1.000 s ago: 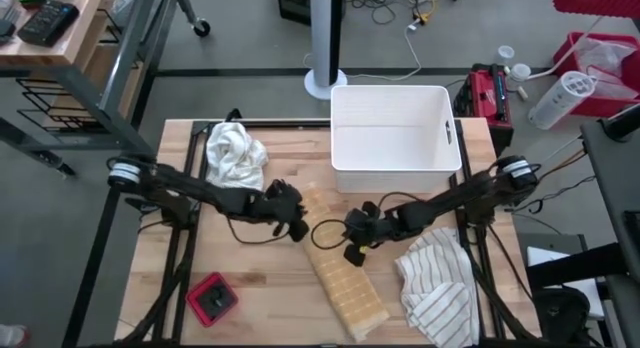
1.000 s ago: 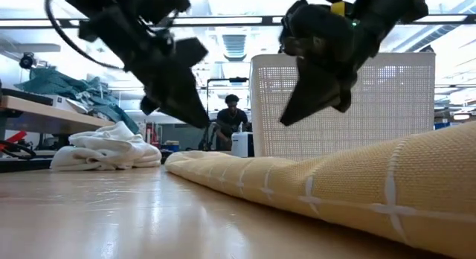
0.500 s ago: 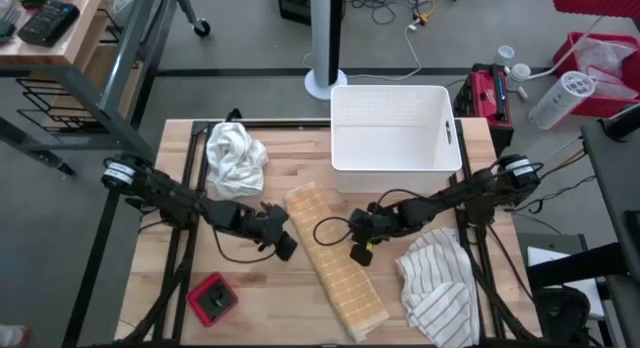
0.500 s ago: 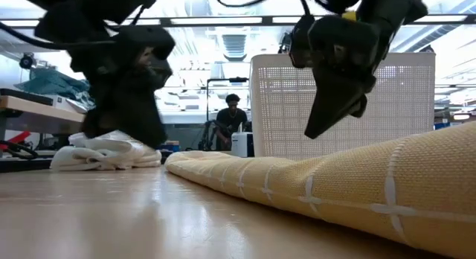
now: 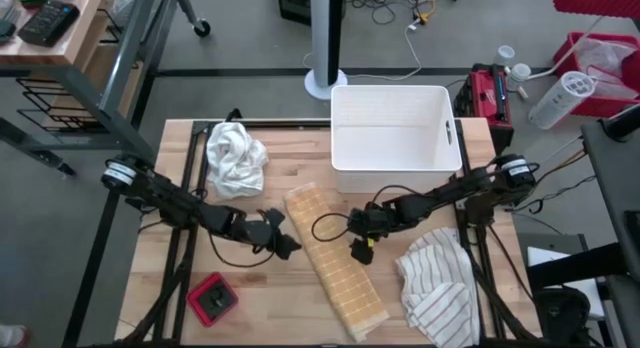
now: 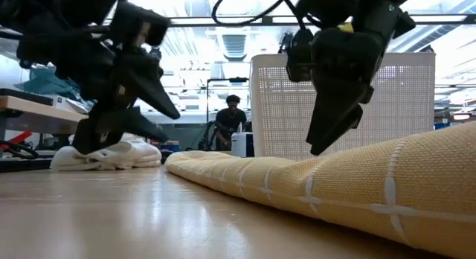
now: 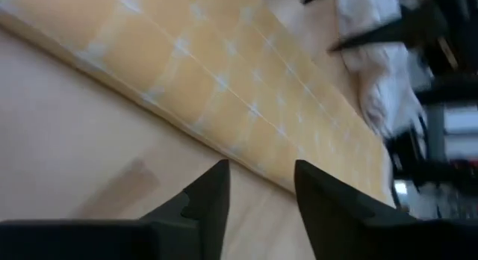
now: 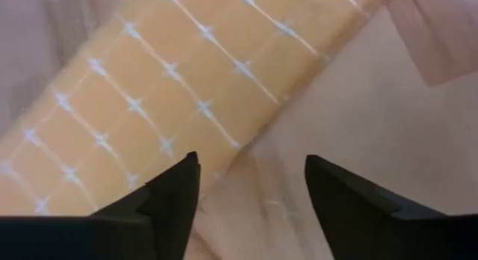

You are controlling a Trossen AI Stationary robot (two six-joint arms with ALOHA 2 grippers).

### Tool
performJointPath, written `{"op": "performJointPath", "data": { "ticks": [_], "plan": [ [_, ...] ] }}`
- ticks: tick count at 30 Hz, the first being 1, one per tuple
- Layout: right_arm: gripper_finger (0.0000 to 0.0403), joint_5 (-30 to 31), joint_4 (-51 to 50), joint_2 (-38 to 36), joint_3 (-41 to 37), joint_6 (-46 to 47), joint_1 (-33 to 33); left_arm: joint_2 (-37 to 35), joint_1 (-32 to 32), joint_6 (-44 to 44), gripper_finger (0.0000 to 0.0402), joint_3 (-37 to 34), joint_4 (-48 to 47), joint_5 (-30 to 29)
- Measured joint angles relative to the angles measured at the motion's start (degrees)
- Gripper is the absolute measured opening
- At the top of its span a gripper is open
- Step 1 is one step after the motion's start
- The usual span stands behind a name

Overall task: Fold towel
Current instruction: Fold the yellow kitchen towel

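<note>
Both open, empty: left end effector [image 5: 283,244] and right end effector [image 5: 358,250] flank the towel [image 5: 335,263]; grab its long edges partway along, then fold lengthwise.

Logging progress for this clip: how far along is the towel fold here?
Done: the yellow towel lies on the table as a long narrow folded strip. In hand: nothing; the left gripper and right gripper sit open on either side of it, neither holding cloth. Left: probably folding the strip shorter. The striped towel and white cloth lie crumpled.

Grey floor [image 5: 250,58], white pillar [image 5: 325,38], ceiling strip lights [image 6: 223,21].
</note>
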Motion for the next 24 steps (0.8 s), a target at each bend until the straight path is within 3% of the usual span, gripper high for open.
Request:
{"op": "performJointPath", "data": {
  "ticks": [3,13,18,24],
  "plan": [
    [0.0264,0.2,0.0,0.0,-0.1,0.0,-0.3,1.1,0.0,-1.5,0.0179,0.1,-0.8,-2.4],
    [0.0295,0.2,-0.1,0.0,-2.0,0.8,-0.5,10.1,0.0,-5.1,0.0242,8.2,-9.0,-0.7],
    [0.0292,0.0,2.1,0.0,-4.9,1.4,-0.5,15.2,0.3,-3.9,0.0253,13.5,-8.9,-0.4],
    [0.0283,-6.5,15.8,0.0,-8.2,2.0,-0.8,19.8,0.6,-1.7,0.024,17.9,-8.5,-0.5]
  ]
}}
